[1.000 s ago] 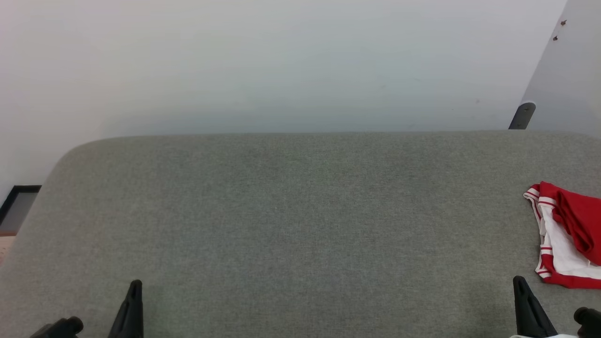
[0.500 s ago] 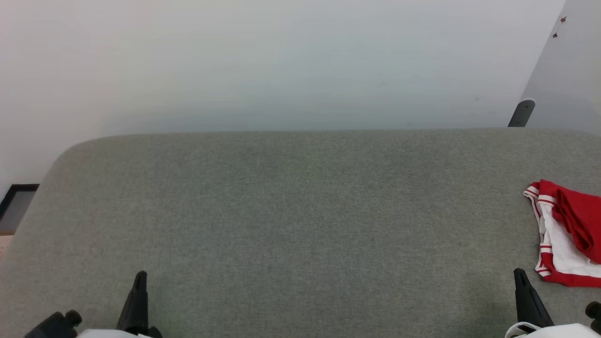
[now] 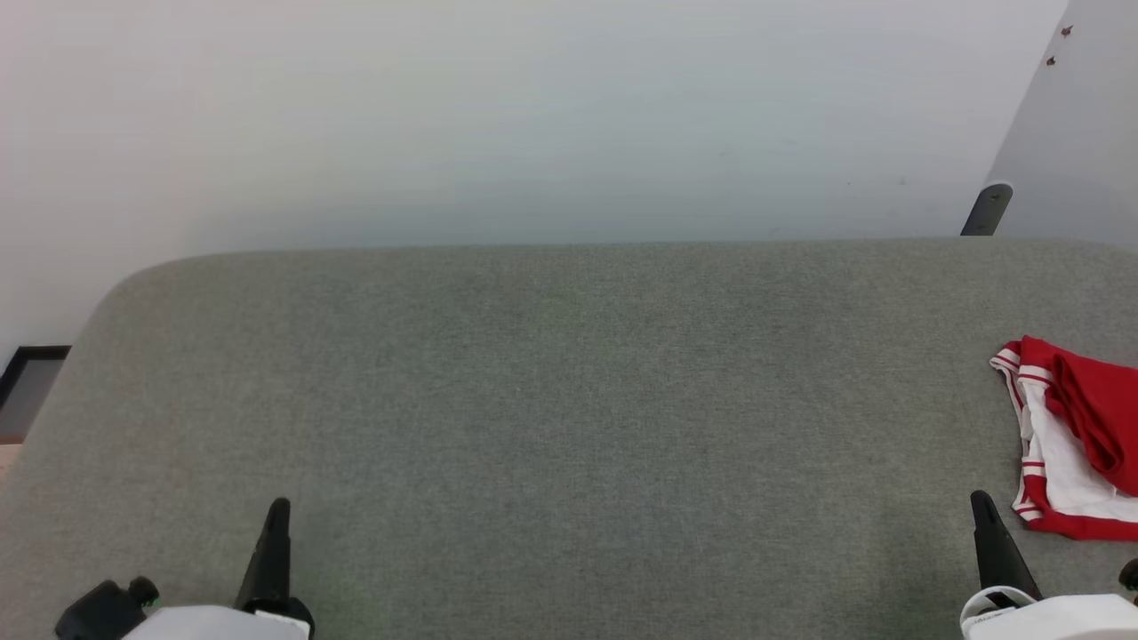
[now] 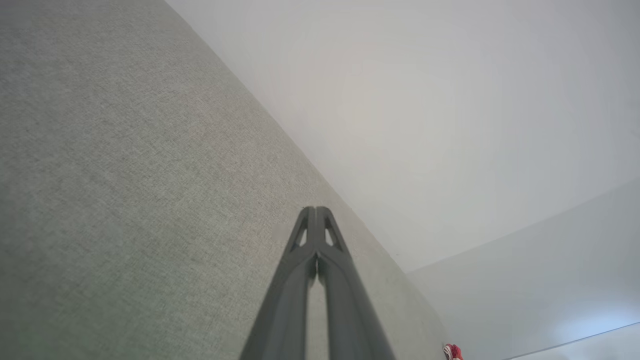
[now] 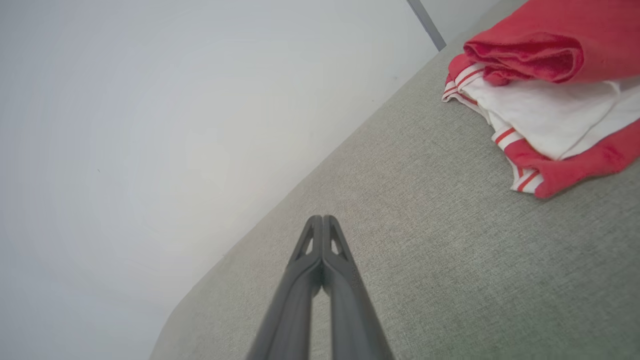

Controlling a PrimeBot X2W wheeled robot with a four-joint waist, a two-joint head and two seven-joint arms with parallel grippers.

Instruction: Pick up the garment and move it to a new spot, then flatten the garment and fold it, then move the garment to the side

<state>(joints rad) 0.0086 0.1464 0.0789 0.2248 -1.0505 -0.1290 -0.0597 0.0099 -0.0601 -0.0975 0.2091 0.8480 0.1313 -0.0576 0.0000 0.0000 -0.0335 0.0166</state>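
left gripper (image 4: 315,210) and right gripper (image 5: 322,219) both pressed together, empty. garment (image 3: 1076,444) bunched at the table's (image 3: 569,400) right edge; i'd spread the right one, then pinch a thick fold.

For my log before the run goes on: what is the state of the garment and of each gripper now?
garment: bunched up, lying on the grey table at its right side, not held.
left gripper: shut, holding nothing.
right gripper: shut, holding nothing, apart from the garment.
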